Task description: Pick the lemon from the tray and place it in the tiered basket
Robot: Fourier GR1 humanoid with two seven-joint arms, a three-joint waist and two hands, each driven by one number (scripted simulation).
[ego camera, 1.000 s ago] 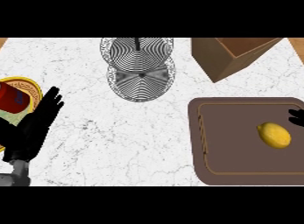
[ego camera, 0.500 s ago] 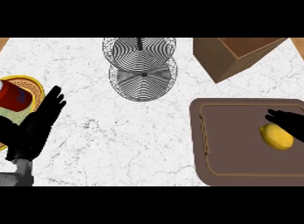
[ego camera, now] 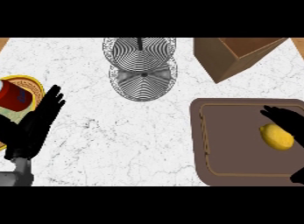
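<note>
Right robot hand (ego camera: 295, 131) lay over the right part of the brown tray (ego camera: 225, 144), fingers extended and spread wide, not curled round anything. Its fingertips reached toward the tray's upper left; the palm sat just beside and partly over the lemon (ego camera: 275, 136). Contact between the two could not be told for certain. The lemon rested on the tray floor, right of centre, its right edge hidden under the dark fingers.

Left robot hand (ego camera: 30, 127) stood open at the left edge of the worktop (ego camera: 115, 140), fingers straight and pointing up and to the right, holding nothing. It overlapped the rim of a yellow patterned plate (ego camera: 34, 83), on which a red can (ego camera: 10, 94) lay on its side.

The wire tiered basket (ego camera: 141, 68) stood at the top centre of the worktop, well apart from the tray. A brown box (ego camera: 235, 57) stood at the upper right, near the tray's far edge.
</note>
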